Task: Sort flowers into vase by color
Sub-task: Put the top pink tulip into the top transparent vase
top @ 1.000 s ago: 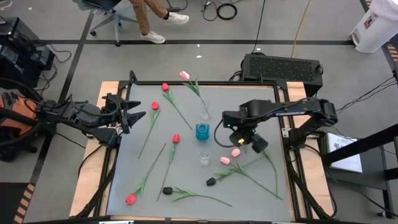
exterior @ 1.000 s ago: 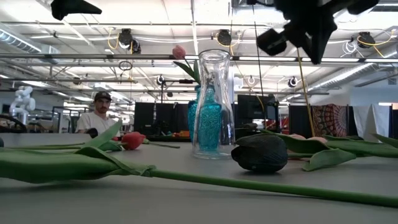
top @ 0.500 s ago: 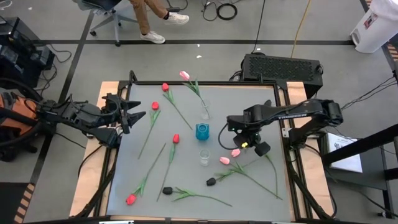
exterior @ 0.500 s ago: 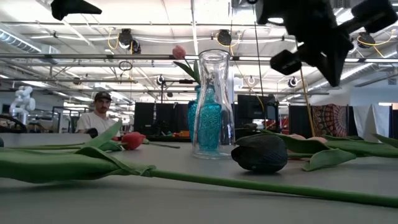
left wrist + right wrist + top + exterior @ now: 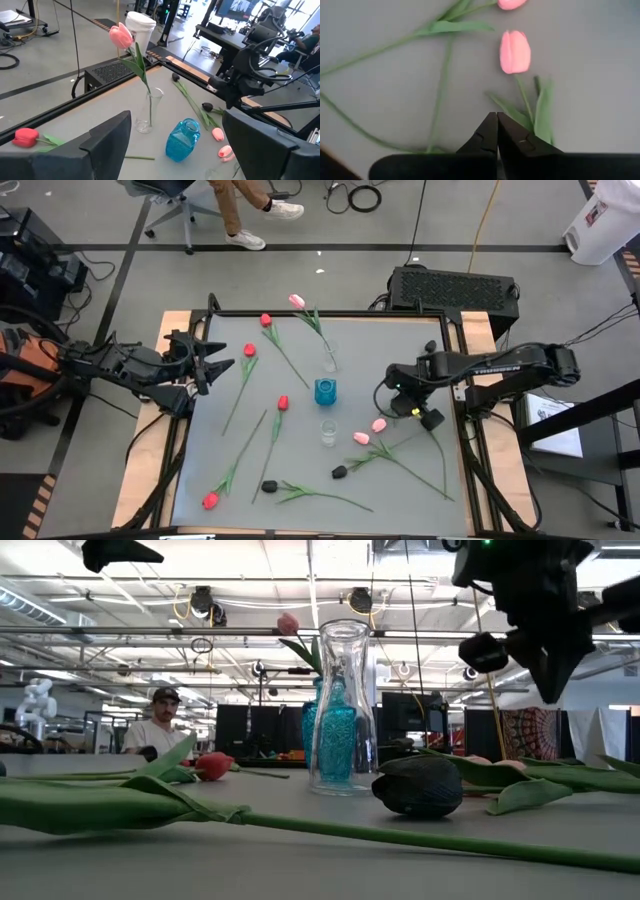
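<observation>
Right wrist view: pink tulip (image 5: 515, 51) just beyond end effector (image 5: 497, 131).

High view: straight down over the whole desk (image 5: 400, 340).
Low view: desk level, close behind a clear vase (image 5: 341, 705).
Left wrist: looks across the desk.
Right wrist: near, facing a pink tulip (image 5: 515, 51).
Shared: blue vase (image 5: 325, 391), centre.

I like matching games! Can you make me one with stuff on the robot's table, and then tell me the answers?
Things:
1. blue vase
2. pink tulip in the thin clear vase
3. black tulip head
4. right gripper

Clues:
A. jaws shut, above a pink tulip
B. middle of the table
C. standing up at the far side
D. lying near the front edge

Pairs: 1-B, 2-C, 3-D, 4-A
</observation>
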Action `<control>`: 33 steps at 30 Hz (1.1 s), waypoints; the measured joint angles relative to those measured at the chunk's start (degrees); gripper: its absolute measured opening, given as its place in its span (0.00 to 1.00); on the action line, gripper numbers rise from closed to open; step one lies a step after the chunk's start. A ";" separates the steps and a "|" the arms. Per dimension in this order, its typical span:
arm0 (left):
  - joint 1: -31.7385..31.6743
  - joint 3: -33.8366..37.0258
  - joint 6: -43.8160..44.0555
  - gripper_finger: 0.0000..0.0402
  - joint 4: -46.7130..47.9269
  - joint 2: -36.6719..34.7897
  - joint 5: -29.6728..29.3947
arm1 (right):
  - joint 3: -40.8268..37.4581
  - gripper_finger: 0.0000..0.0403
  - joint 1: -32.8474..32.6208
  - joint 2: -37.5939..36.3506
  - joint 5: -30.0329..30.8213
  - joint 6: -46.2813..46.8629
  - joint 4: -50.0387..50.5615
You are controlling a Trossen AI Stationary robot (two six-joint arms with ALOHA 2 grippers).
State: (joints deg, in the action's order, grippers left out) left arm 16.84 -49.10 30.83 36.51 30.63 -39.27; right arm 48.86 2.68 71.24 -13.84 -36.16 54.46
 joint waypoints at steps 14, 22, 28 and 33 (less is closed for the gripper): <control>0.00 0.00 0.00 0.80 0.00 0.00 0.00 | -5.41 0.00 2.72 0.00 0.45 -3.94 -10.40; -0.02 0.00 0.00 0.80 -0.01 0.00 0.00 | -8.75 0.00 2.99 0.02 0.25 -5.81 -12.83; 0.00 0.00 0.00 0.80 -0.02 0.00 0.00 | -9.86 0.00 3.10 0.02 0.22 -8.86 -15.92; 0.00 0.00 0.00 0.80 -0.01 0.00 0.00 | -10.91 0.00 3.69 0.33 0.28 -10.37 -17.53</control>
State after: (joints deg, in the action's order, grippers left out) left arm 16.84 -49.10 30.83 36.51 30.63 -39.27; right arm 37.95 6.37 71.57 -13.56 -46.53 36.93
